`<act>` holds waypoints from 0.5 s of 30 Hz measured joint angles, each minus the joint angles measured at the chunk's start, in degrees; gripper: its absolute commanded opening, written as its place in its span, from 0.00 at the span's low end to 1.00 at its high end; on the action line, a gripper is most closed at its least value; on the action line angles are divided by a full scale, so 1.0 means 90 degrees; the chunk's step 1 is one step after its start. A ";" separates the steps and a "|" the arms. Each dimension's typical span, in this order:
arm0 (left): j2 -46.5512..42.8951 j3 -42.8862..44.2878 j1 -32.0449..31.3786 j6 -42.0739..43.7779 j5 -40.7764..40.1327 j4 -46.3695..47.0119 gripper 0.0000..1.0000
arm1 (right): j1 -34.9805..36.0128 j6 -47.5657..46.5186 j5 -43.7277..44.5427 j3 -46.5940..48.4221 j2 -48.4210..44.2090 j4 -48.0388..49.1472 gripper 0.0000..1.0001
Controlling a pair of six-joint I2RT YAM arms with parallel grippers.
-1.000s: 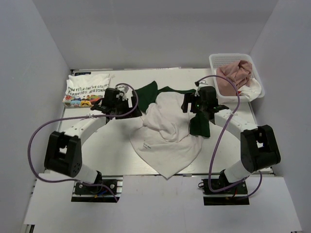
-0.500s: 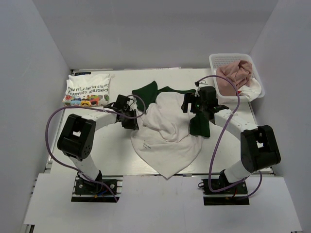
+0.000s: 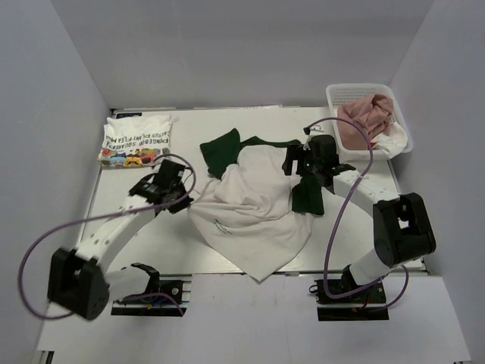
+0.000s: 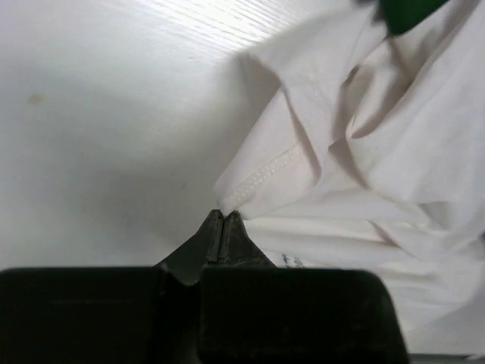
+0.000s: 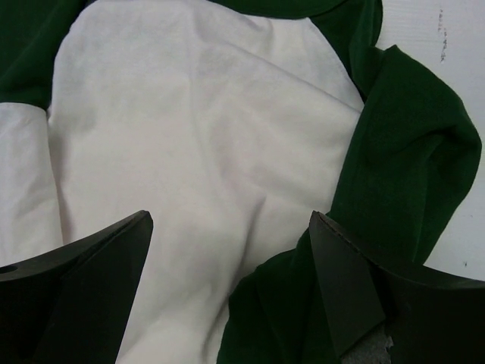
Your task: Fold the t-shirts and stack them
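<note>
1. My left gripper [image 4: 223,218] is pinched shut on the left hem of the green-sleeved shirt [image 3: 254,212], low over the table [image 3: 144,246].
2. My right gripper [image 5: 231,220] hangs with fingers spread wide above that shirt's right side, next to its green sleeve [image 5: 413,152], holding nothing.
3. The green-sleeved shirt lies crumpled mid-table, between my two arms.
4. The lettered cartoon shirt [image 3: 136,140] lies folded at the far left.
5. The pink shirt [image 3: 365,121] is bundled in the white basket [image 3: 356,89], far right.

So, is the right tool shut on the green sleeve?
No, the right tool stands wide open over the white and green t-shirt.
</note>
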 measured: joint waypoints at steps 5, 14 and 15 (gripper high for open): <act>-0.2178 -0.0296 0.0027 -0.1695 -0.0874 -0.1744 0.06 | 0.0000 0.0087 0.0019 0.0000 0.0274 0.0112 0.90; -0.4092 -0.0289 0.0029 -0.3470 -0.1387 -0.3929 1.00 | 0.0000 0.0282 0.0141 0.0090 0.0396 0.0141 0.90; -0.4141 -0.0265 0.0029 -0.3524 -0.1455 -0.3983 1.00 | 0.0002 0.0272 0.0138 0.0136 0.0415 0.0148 0.90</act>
